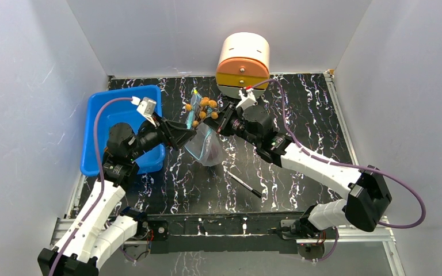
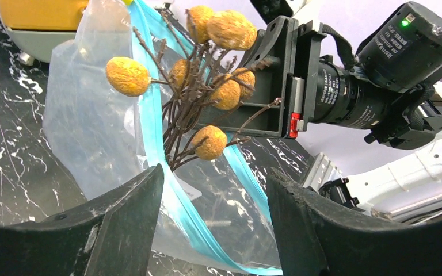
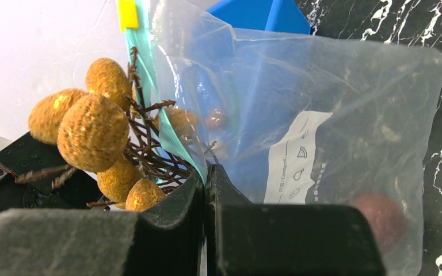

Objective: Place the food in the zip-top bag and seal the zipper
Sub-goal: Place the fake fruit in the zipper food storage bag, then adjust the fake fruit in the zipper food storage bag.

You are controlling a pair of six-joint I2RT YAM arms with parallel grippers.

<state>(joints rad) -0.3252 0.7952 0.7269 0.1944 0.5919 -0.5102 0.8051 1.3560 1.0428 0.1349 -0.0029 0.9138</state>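
Just right of the blue tray (image 1: pixel 101 103): zip-top bag (image 1: pixel 207 146) held up off the table, mouth upward. Pinched on its teal zipper (image 3: pixel 144 86) by the right gripper (image 3: pixel 206 190), jaws pressed together. At the mouth, twig of brown balls (image 2: pixel 207 86), stems against the zipper, most balls above it. On the bag's tray side, left gripper (image 2: pixel 216 195), spread wide, gripping nothing. Low inside the bag, 1 reddish-brown lump (image 3: pixel 380 215). Farther right of the tray, towards the arm bases: white pen with a black end (image 1: pixel 244 185), flat on the table.
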